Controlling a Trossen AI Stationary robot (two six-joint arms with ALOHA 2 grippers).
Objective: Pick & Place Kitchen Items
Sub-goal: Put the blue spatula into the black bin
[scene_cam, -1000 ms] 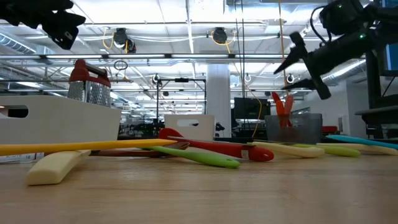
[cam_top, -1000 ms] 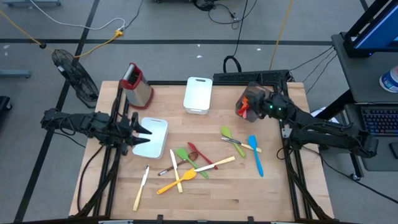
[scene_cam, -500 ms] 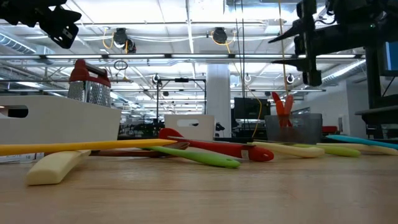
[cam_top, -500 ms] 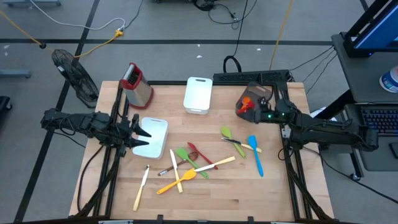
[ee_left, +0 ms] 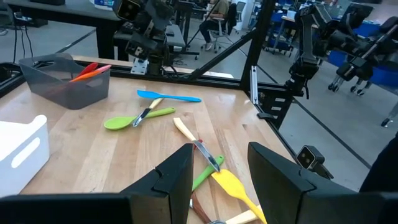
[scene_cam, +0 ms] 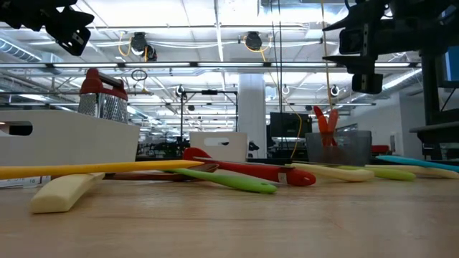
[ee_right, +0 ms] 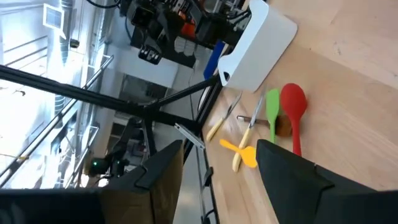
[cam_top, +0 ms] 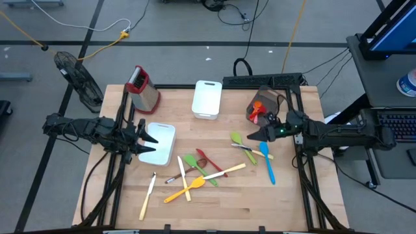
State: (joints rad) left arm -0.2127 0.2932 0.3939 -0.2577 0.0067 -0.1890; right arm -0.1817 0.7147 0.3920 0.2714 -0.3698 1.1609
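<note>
Several small utensils lie loose mid-table: a green spoon (cam_top: 235, 138), a blue spatula (cam_top: 266, 160), a green spatula (cam_top: 191, 161), a red spoon (cam_top: 204, 158), a yellow spatula (cam_top: 184, 189) and cream knives (cam_top: 147, 195). Red and orange utensils stand in a grey bin (cam_top: 259, 108). My right gripper (cam_top: 260, 135) is open and empty, hovering between the bin and the blue spatula; it also shows in its wrist view (ee_right: 217, 155). My left gripper (cam_top: 149, 138) is open and empty above a white tray (cam_top: 164, 147); it also shows in its wrist view (ee_left: 221, 158).
A metal box grater with a red top (cam_top: 143, 88) stands at the far left. A white bin (cam_top: 207, 99) stands at the far middle. Bare wood lies along the near edge and at the near right.
My right gripper has gone from above the grey bin toward the table's near edge, to above the blue spatula's head, and has turned from slanting to level. The utensils on the table have not moved.
</note>
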